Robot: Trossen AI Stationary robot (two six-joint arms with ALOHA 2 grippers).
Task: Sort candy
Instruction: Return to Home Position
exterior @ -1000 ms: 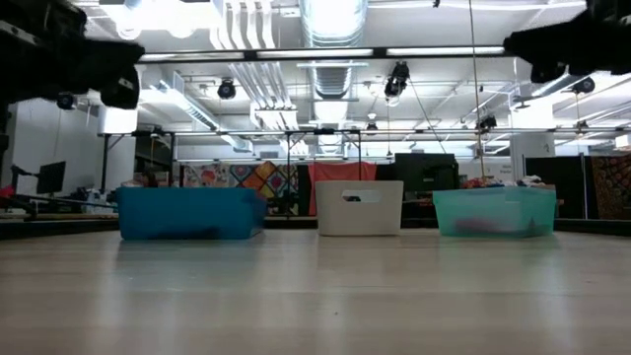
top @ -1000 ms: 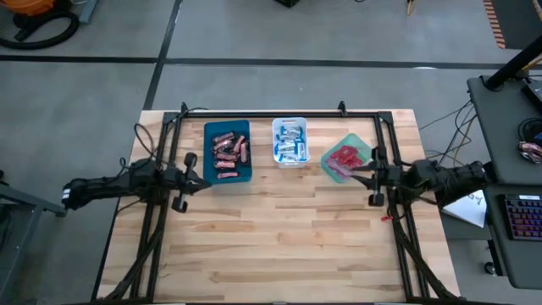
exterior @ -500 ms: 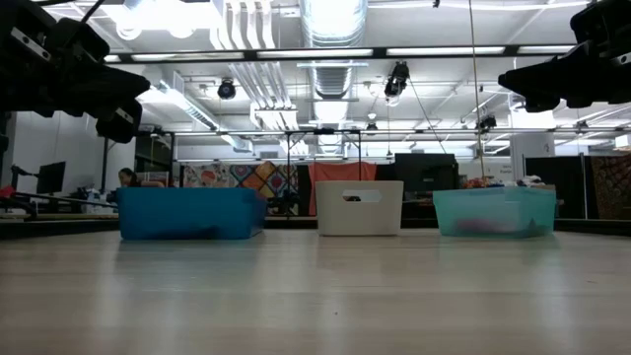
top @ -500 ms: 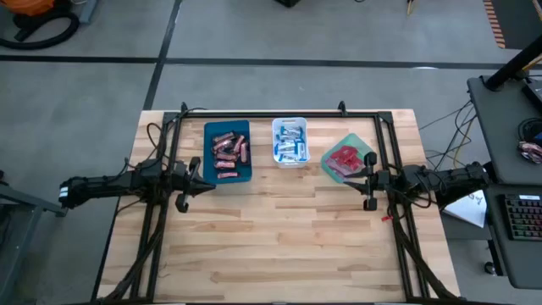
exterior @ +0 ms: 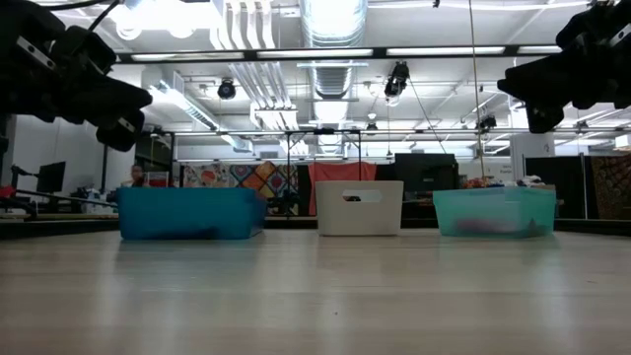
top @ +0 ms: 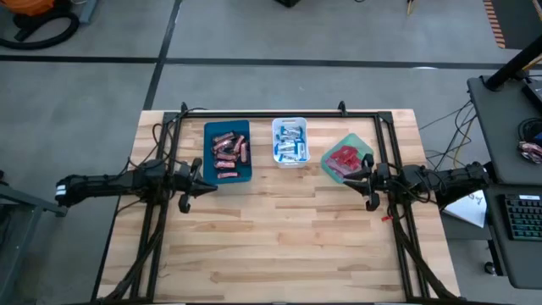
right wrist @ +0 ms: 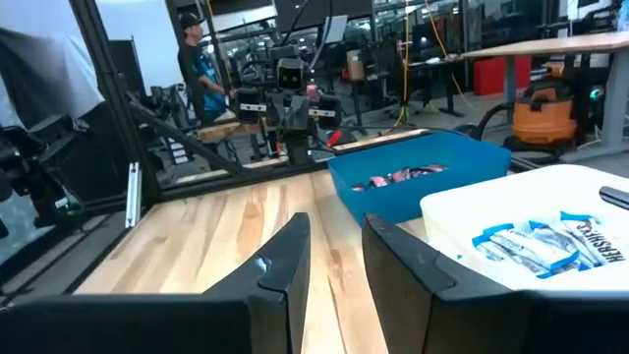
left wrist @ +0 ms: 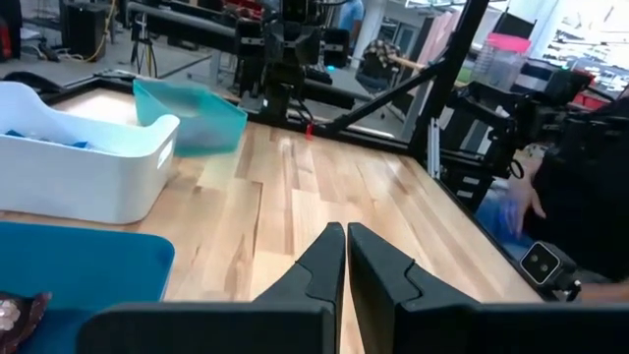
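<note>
The candy is being kept by kind: brown bars [top: 227,154] in the blue bin [top: 229,130], blue-and-white bars [top: 290,146] in the white bin [top: 289,119], red packets [top: 345,158] in the green tray [top: 354,141]. With nothing being carried, the left gripper [left wrist: 346,228] is being held closed and the right gripper [right wrist: 336,220] slightly parted, both above the table [top: 279,229].

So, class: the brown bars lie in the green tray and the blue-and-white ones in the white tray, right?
Not quite. The high view shows the brown bars in the blue tray; the green tray holds red packets. The rest stands.
</note>
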